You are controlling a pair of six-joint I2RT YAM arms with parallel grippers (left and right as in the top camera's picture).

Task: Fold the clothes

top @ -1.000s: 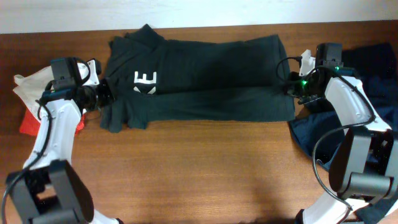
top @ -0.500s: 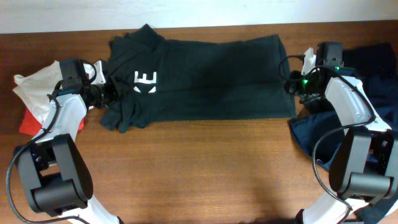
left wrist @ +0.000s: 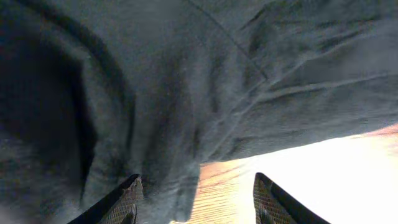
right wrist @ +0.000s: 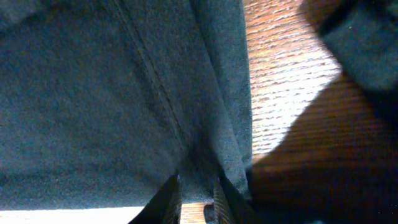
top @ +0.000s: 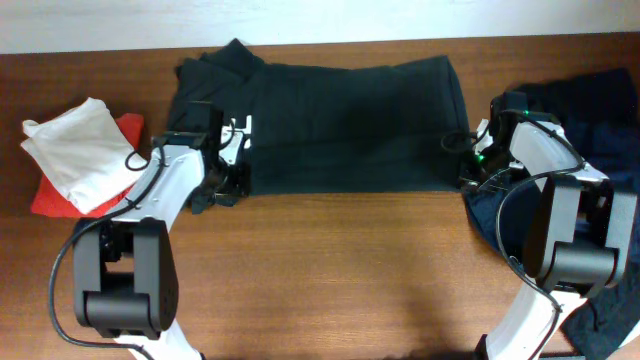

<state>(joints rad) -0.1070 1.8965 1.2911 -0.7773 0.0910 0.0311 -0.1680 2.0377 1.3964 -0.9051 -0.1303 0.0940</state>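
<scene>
The black T-shirt (top: 340, 120) lies folded into a wide band across the back of the table. Its white lettering is almost hidden under my left arm. My left gripper (top: 226, 188) (left wrist: 198, 202) hovers open over the shirt's near left edge, with fabric (left wrist: 186, 93) and bare wood between its fingers. My right gripper (top: 468, 175) (right wrist: 196, 199) is at the shirt's near right corner. Its fingers stand narrowly apart with the hem (right wrist: 217, 124) pinched between them.
A white garment (top: 75, 150) lies over a red one (top: 45, 198) at the far left. Dark navy clothes (top: 600, 110) are heaped at the right edge behind and under my right arm. Bare wood table (top: 330, 270) stretches along the front.
My left gripper opened, let go of the sleeve and moved right onto the shirt. My right gripper slid toward the near right corner.
</scene>
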